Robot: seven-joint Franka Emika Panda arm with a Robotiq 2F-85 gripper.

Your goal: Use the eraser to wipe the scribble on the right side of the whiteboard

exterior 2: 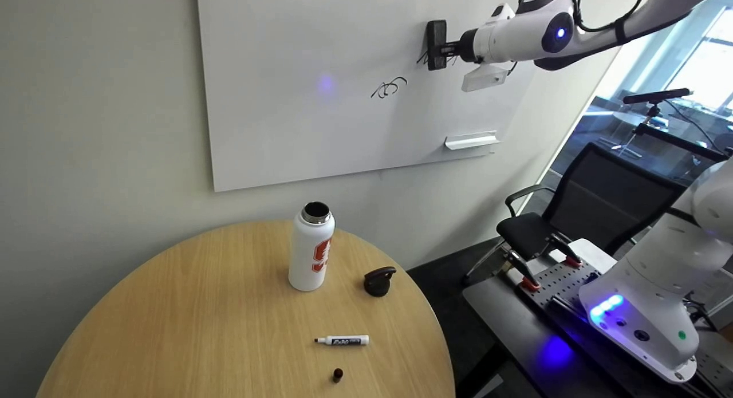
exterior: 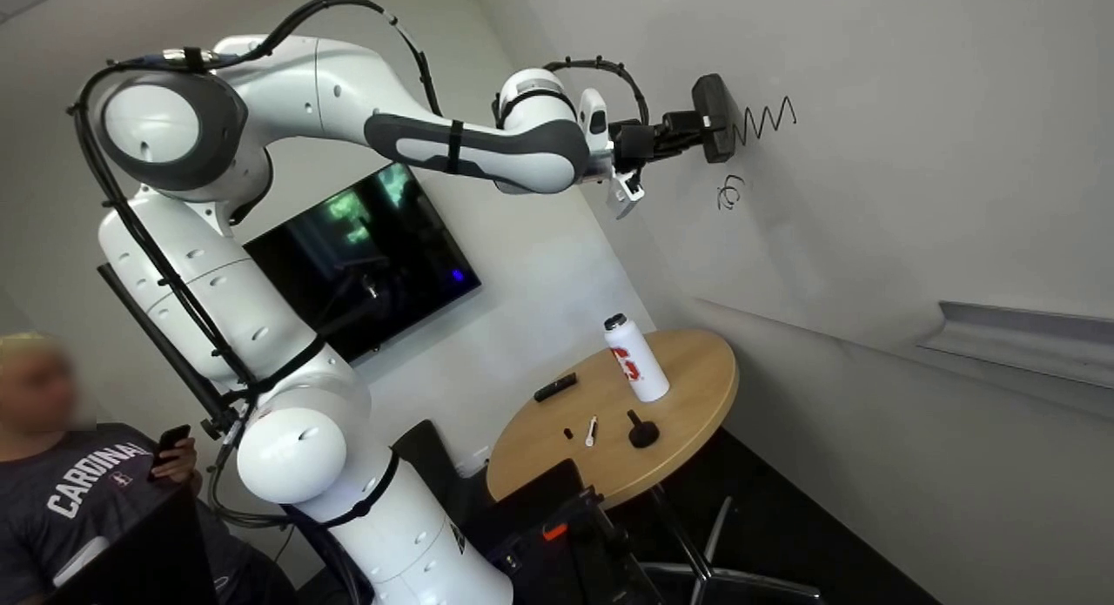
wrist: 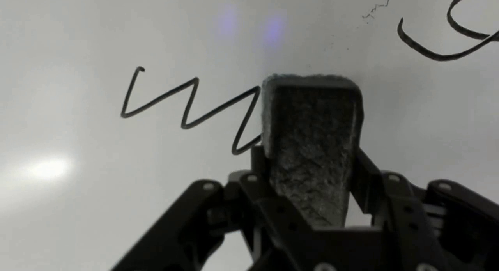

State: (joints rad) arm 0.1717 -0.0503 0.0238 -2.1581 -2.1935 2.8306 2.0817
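Eraser (wrist: 312, 146) tight in the end effector (wrist: 310, 167), edge in front of the scribble (wrist: 190, 103), open whiteboard (wrist: 66, 87) past its peaks

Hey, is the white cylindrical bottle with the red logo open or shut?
Open: the white bottle shows an uncovered, metal-rimmed mouth, and what looks like its black looped lid rests apart from it.

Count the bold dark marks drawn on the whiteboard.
2: the zigzag scribble, partly hidden behind the eraser, and the looped mark, to the eraser's lower left in an exterior view. The eraser may hide more.
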